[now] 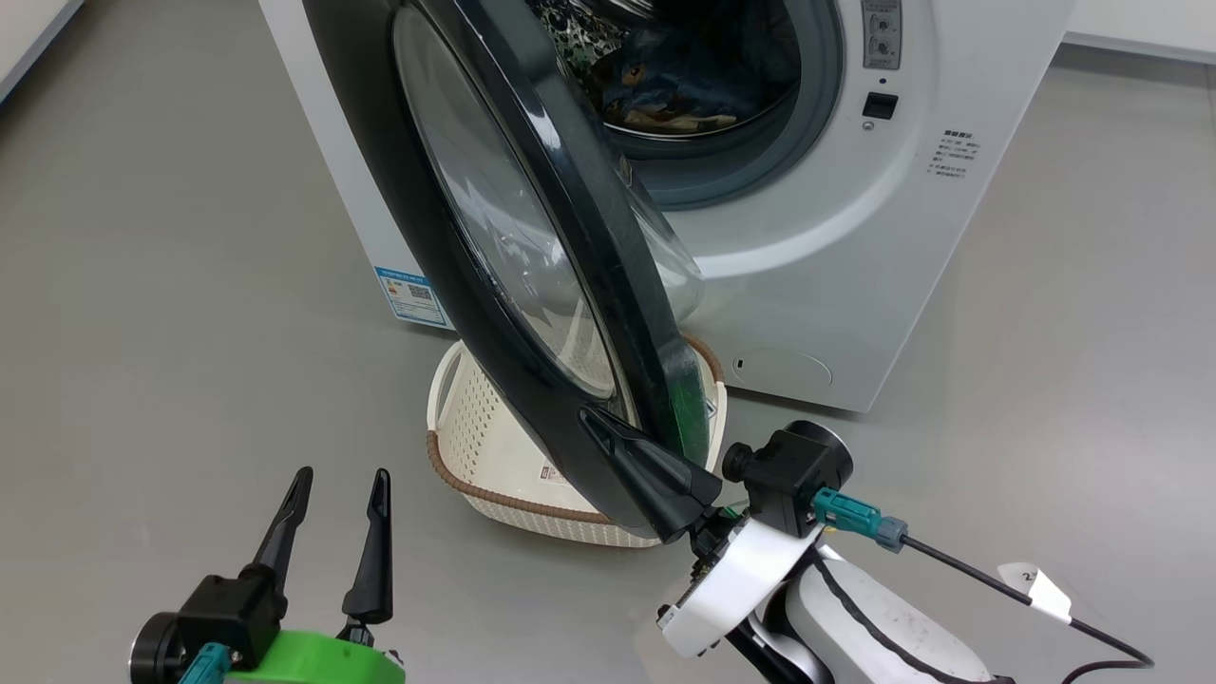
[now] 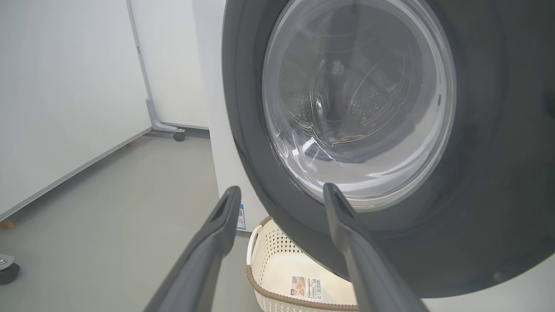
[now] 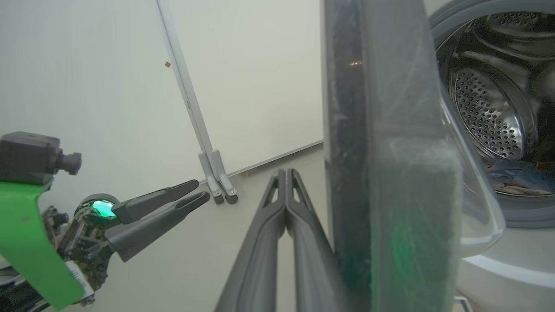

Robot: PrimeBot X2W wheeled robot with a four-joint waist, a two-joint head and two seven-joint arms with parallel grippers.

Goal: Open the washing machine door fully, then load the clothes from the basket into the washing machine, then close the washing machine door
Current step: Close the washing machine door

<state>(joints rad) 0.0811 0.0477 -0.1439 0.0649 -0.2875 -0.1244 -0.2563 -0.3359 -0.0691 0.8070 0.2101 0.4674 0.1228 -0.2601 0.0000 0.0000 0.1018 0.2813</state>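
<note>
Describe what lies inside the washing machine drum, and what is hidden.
Blue patterned clothes lie at the bottom of the steel drum. The half-open door covers the drum's left side in the head view; anything there is hidden.

Head camera looks down on the door [image 1: 503,237]; left wrist faces its front closely, right wrist sights along its edge

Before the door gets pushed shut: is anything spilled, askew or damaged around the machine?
Nothing stands out. The clothes lie inside the washing machine; the basket stands upright and looks empty beneath the half-open washing machine door.
</note>
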